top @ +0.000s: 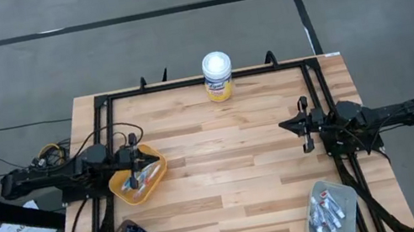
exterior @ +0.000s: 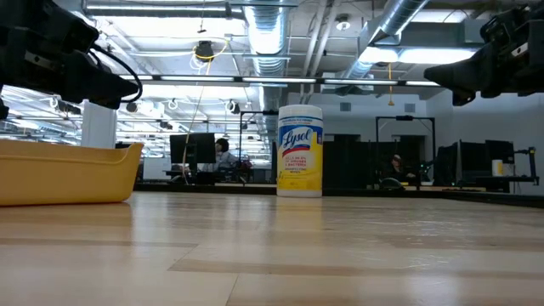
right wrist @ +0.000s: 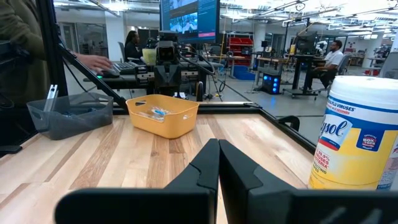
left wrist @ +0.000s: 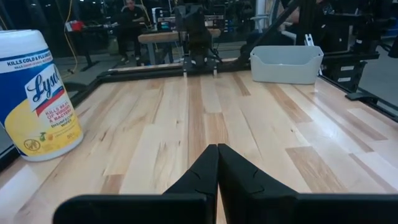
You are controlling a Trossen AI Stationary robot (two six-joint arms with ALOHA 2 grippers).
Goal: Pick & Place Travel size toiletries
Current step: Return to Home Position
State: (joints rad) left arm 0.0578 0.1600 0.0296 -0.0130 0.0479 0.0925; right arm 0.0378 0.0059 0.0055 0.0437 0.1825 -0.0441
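High view: one yellow bin point(top: 163, 165), one white bin point(top: 312, 210), one canister point(top: 218, 76).

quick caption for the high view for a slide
Left gripper above the yellow bin, right gripper over the table, both shut; white tubes lie in the white bin.

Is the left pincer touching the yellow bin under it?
Apart. The low view shows the left pincer hanging above the rim of the yellow bin, with open background between them. The high view shows only overlap.
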